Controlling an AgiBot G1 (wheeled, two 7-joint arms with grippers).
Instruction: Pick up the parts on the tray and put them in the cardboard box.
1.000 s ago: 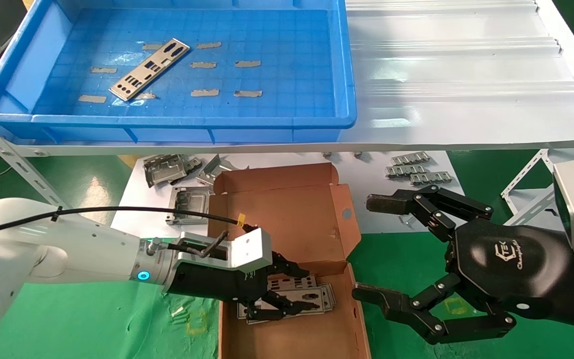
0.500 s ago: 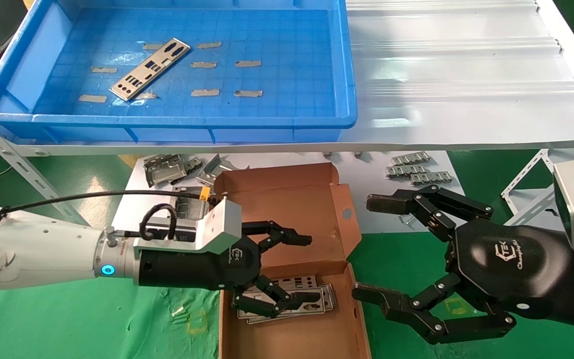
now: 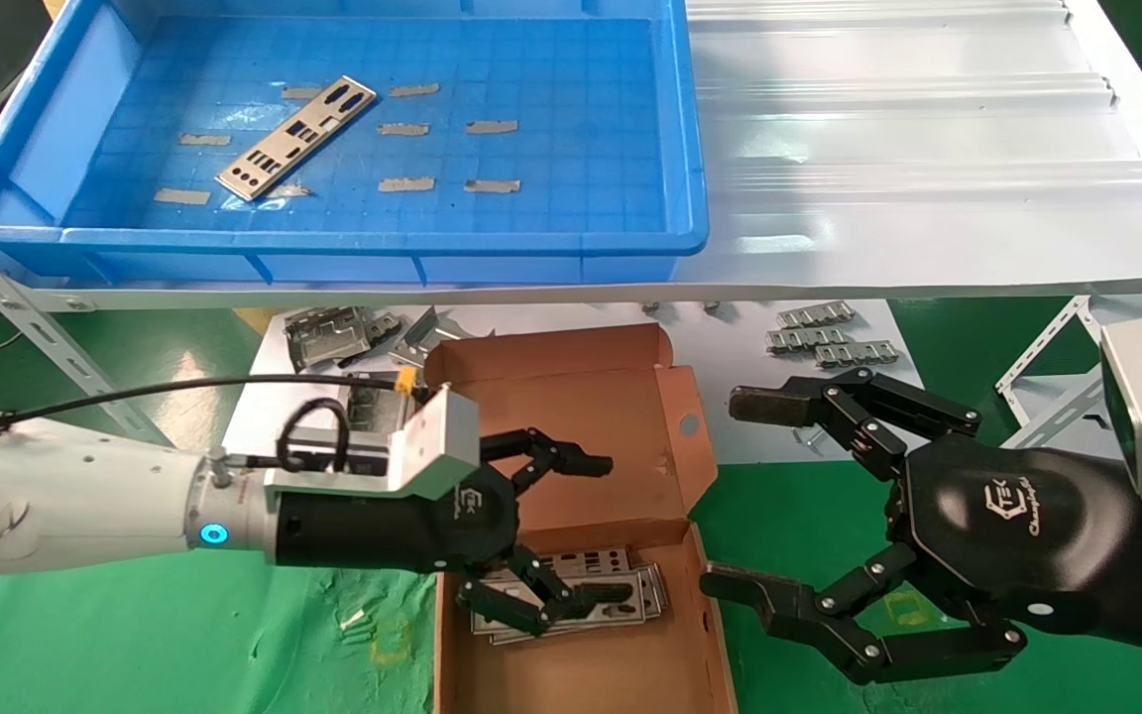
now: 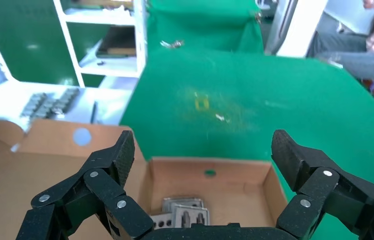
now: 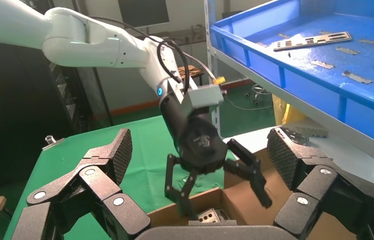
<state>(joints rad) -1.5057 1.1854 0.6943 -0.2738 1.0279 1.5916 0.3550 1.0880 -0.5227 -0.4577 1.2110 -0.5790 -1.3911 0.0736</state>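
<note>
Hovering over cardboard box [image 3: 571, 436], left pincer [image 3: 586, 531] wide open w/ nothing held, stacked parts [image 3: 621, 585] in box below it, one part [image 3: 295, 137] in tray [image 3: 670, 149] near left end, right pincer [image 3: 744, 491] open, idle beside box.

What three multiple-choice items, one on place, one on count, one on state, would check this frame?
1. Where is the left gripper?
A. Over the cardboard box
B. Inside the tray
C. On the white panel

2. How many parts lie in the tray?
A. None
B. One
C. Three

3. What state is the left gripper in?
A. Shut on a part
B. Open, holding nothing
C. Out of view

Answers:
1 A: the head view shows it above the box, over the stacked plates.
2 B: a single silver plate rests on the blue floor.
3 B: its fingers are spread with nothing between them.

The right gripper sits open beside the box.
</note>
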